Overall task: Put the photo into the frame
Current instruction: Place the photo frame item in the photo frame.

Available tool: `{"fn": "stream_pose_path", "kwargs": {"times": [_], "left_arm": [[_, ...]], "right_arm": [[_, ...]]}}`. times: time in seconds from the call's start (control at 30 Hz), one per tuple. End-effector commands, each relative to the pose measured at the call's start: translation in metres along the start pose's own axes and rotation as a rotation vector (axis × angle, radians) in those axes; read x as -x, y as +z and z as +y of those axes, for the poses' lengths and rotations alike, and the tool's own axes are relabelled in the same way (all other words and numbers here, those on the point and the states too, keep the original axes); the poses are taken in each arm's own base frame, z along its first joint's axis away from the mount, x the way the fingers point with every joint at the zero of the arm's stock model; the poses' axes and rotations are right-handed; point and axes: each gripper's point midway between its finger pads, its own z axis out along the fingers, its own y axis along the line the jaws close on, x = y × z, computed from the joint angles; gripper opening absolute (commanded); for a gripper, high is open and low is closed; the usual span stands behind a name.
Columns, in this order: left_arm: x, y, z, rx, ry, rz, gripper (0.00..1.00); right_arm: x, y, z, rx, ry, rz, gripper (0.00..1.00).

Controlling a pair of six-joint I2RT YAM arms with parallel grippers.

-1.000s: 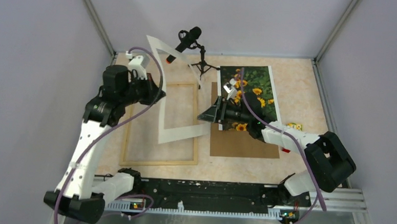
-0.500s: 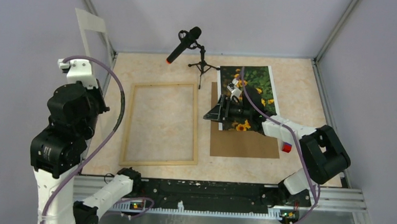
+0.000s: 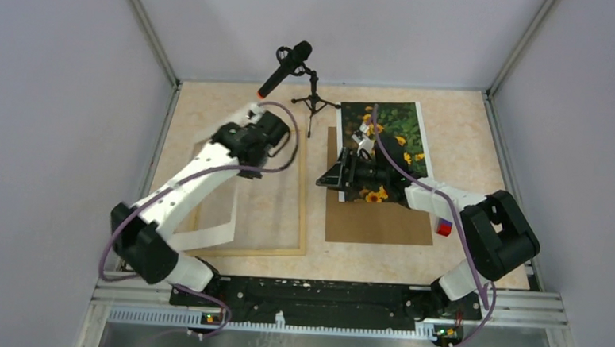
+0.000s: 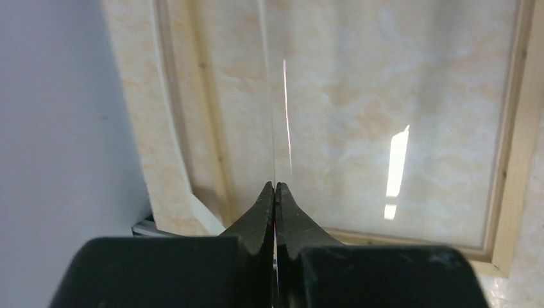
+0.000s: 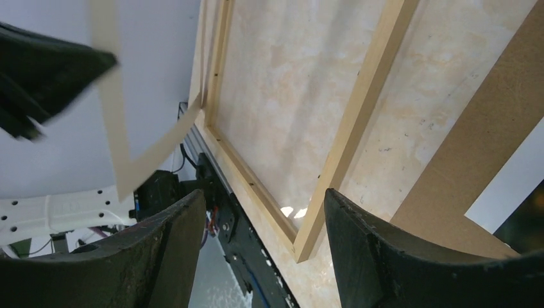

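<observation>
Seen from above, the left arm (image 3: 201, 176) is reaching out over the frame (image 3: 303, 213), which is lying flat on the left half of the table (image 3: 464, 150). A white mat (image 3: 206, 236) is hanging under that arm and covering the frame's near left corner. The photo (image 3: 398, 119) is lying face up at the far right, overlapping the brown backing board (image 3: 377, 225), and the right arm (image 3: 434, 200) is stretching across its near half. A microphone (image 3: 288, 65) on a tripod is standing between the frame and the photo.

In the left wrist view, the left gripper (image 4: 276, 187) is pinching the mat's thin edge, fingers pressed together, above the frame's opening.

In the right wrist view, the right gripper (image 5: 264, 199) is hanging wide apart and holding nothing, over the frame's right strip and beside the backing board.
</observation>
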Motion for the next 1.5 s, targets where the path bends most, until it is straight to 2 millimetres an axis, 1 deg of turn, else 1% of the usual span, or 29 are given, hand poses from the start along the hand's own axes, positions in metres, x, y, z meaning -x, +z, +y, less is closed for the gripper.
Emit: {"fn": "stream_pose_path", "kwargs": {"times": [0.0,0.03,0.07,0.13,0.2,0.3,0.4,0.63,0.7,0.77,0.9,0.97,1.17,1.3,1.37,1.47], "left_arm": [[-0.041,0.022,-0.071,-0.068,0.008,0.108,0.00],[-0.051,0.035,-0.086,-0.069,0.032,0.152,0.00],[-0.059,0.043,-0.096,-0.070,0.041,0.189,0.00],[-0.070,0.056,-0.112,-0.054,0.081,0.229,0.00],[-0.074,0.062,-0.130,-0.076,0.104,0.242,0.00],[-0.074,0.063,-0.160,-0.142,0.125,0.234,0.00],[-0.069,0.065,-0.176,-0.150,0.133,0.222,0.00],[-0.044,0.081,-0.198,-0.126,0.164,0.176,0.00],[-0.039,0.087,-0.204,-0.118,0.180,0.170,0.00],[-0.039,0.093,-0.208,-0.102,0.199,0.180,0.00],[-0.033,0.099,-0.212,-0.092,0.204,0.172,0.00],[-0.029,0.102,-0.209,-0.075,0.192,0.175,0.00],[-0.024,0.116,-0.189,-0.006,0.129,0.194,0.00],[-0.031,0.119,-0.178,0.050,0.122,0.201,0.00],[-0.036,0.121,-0.178,0.052,0.126,0.212,0.00],[-0.036,0.124,-0.184,0.034,0.125,0.217,0.00]], "right_arm": [[0.016,-0.003,-0.002,0.006,-0.001,-0.056,0.67],[0.016,-0.004,-0.003,0.004,0.005,-0.059,0.67],[0.015,-0.005,-0.005,0.002,0.012,-0.063,0.67],[0.013,-0.008,-0.007,0.000,0.020,-0.066,0.67],[0.011,-0.010,-0.011,-0.013,0.021,-0.072,0.67],[0.009,-0.013,-0.017,-0.028,0.027,-0.078,0.67],[0.007,-0.014,-0.019,-0.029,0.032,-0.080,0.67],[0.006,-0.018,-0.023,-0.034,0.029,-0.085,0.67],[0.006,-0.019,-0.025,-0.039,0.030,-0.087,0.67],[0.006,-0.021,-0.026,-0.041,0.028,-0.092,0.67],[0.004,-0.024,-0.031,-0.050,0.033,-0.095,0.67],[0.003,-0.025,-0.033,-0.053,0.035,-0.094,0.67],[-0.001,-0.030,-0.039,-0.061,0.039,-0.106,0.67],[0.000,-0.033,-0.040,-0.057,0.038,-0.104,0.67],[0.002,-0.035,-0.041,-0.057,0.037,-0.107,0.67],[0.003,-0.034,-0.041,-0.056,0.034,-0.103,0.67]]}}
